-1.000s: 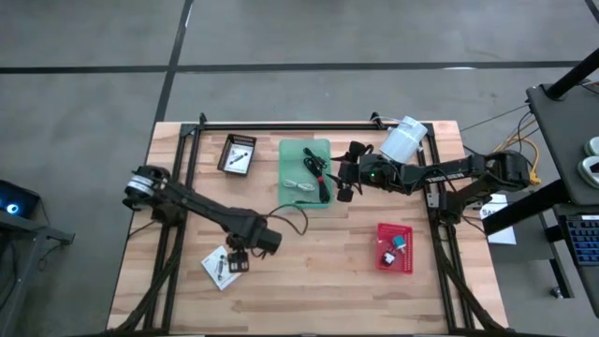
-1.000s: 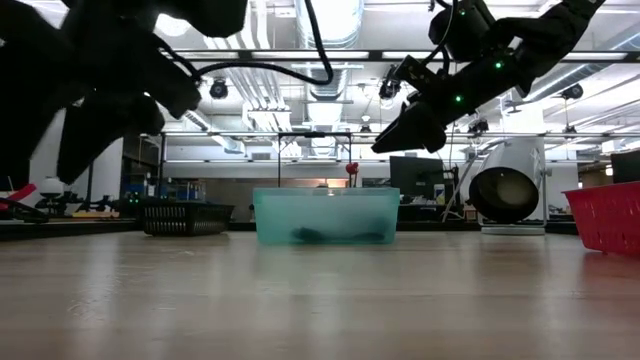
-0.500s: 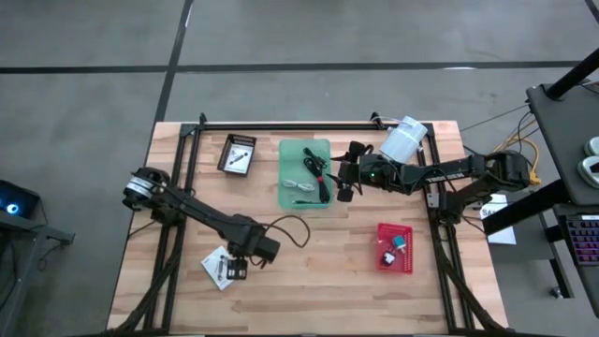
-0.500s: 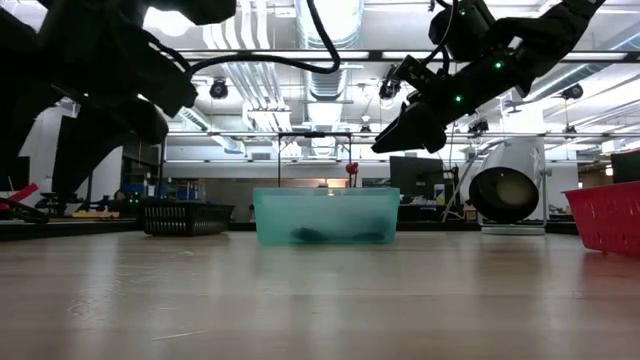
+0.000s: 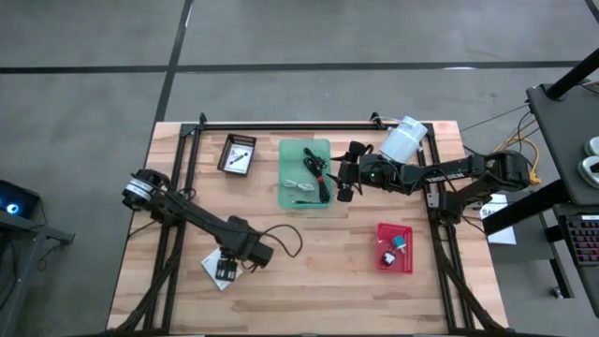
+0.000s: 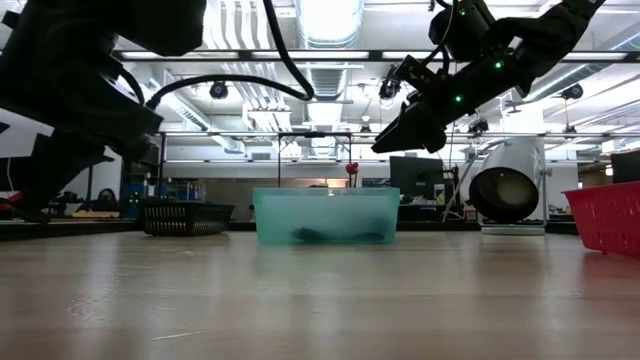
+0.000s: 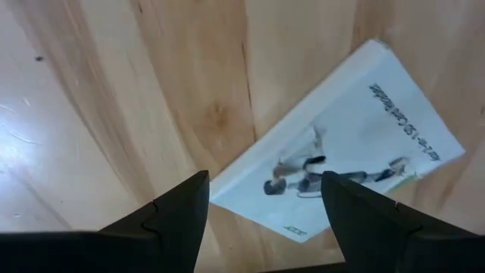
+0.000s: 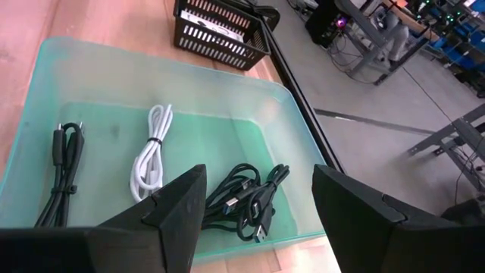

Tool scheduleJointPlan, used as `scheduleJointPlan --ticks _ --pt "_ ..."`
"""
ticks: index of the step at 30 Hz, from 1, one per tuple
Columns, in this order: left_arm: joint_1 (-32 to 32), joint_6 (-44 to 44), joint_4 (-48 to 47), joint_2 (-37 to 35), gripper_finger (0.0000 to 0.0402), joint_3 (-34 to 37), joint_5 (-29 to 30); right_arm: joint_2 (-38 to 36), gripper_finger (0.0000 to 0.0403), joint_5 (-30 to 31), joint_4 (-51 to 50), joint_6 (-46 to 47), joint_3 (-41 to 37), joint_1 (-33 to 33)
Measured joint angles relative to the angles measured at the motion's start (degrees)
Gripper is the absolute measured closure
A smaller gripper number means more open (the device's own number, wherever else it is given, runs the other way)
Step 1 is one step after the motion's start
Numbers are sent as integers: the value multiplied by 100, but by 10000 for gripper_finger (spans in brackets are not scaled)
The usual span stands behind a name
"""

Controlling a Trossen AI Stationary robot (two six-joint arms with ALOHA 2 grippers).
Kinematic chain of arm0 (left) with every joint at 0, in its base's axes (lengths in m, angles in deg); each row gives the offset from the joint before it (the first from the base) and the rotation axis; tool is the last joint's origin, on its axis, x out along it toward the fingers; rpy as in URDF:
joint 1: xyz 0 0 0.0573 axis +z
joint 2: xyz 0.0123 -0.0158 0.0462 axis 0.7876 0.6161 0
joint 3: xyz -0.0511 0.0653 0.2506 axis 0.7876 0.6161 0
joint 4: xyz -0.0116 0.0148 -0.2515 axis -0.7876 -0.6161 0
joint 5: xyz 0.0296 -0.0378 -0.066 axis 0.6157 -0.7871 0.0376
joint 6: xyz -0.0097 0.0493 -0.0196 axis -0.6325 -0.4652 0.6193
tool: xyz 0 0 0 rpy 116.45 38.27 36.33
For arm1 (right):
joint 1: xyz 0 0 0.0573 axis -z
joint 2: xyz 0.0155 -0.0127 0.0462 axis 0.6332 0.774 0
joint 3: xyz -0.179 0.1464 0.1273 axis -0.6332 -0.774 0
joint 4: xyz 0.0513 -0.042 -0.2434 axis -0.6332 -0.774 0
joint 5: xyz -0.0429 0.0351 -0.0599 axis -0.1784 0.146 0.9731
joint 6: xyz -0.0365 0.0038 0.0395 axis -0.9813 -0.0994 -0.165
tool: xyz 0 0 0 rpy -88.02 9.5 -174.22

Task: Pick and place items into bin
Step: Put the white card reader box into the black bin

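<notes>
My left gripper (image 5: 226, 270) hovers open just over a white square packet (image 5: 214, 271) with dark print, near the table's near-left part. In the left wrist view the packet (image 7: 348, 152) lies flat on the wood, and my gripper (image 7: 261, 208) has a finger to each side of its nearer edge. My right gripper (image 5: 343, 190) hangs open above the right rim of the green bin (image 5: 305, 143). Inside the bin lie a black cable (image 8: 64, 171), a pale cable (image 8: 151, 155) and a black coiled cable (image 8: 250, 197).
A black basket (image 5: 237, 154) left of the bin holds a second white packet. A red basket (image 5: 394, 246) with small things stands near the right side. The large white cylinder (image 5: 402, 140) lies at the far right. Bare wood lies along the near edge.
My left gripper has moved toward the table's left and near edge, coming over the white packet, its fingers staying open. My right arm has kept still.
</notes>
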Motion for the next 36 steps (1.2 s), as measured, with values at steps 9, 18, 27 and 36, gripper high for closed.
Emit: scheduleJointPlan --ticks 9,18,27,36 --pt "-8 -4 282 0 164 155 93 0 177 0 18 0 0 0" --pt "-18 -343 387 0 164 228 88 0 177 0 20 0 0 0" --pt "-44 -308 449 0 164 256 84 0 177 1 22 0 0 -1" --pt "-53 -341 618 0 164 304 82 0 177 1 22 0 0 0"
